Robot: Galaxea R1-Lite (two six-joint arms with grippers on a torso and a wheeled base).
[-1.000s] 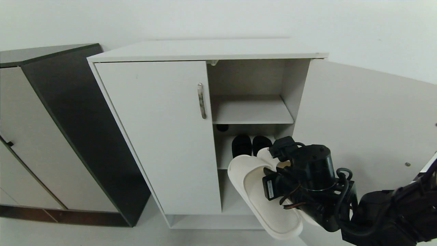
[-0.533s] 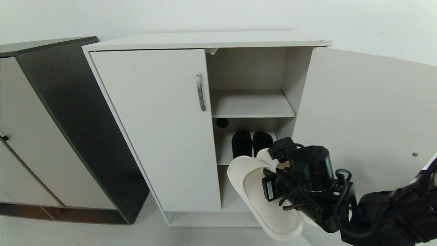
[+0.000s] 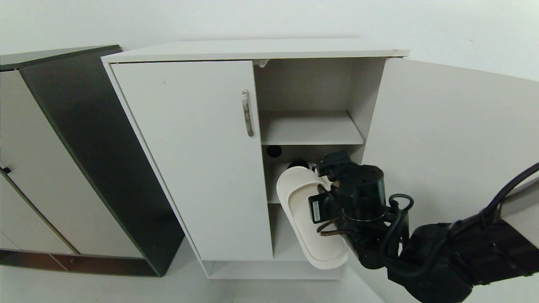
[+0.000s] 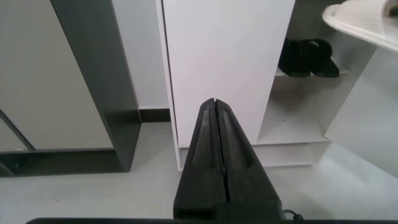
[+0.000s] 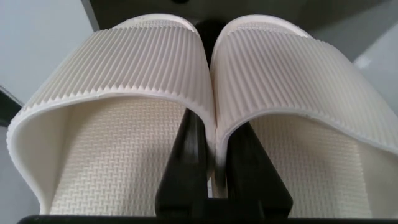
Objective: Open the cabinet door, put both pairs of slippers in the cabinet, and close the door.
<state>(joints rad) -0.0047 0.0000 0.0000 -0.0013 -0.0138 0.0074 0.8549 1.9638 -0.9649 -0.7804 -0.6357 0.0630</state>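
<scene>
the pair of cream ribbed rubber slippers (image 3: 309, 219) has moved up and closer to the open side of the white wooden cabinet (image 3: 189, 160). its toes now cover most of the black slippers (image 4: 309, 57) on their shelf. the right gripper (image 5: 214, 168) pinches both cream slippers together. the left gripper (image 4: 214, 106) is squeezed closed on nothing. putting them inside looks close.

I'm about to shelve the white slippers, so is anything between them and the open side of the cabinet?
Nothing visible blocks the white slippers from the opening; the right door stands open. Black slippers already occupy the middle shelf.
</scene>
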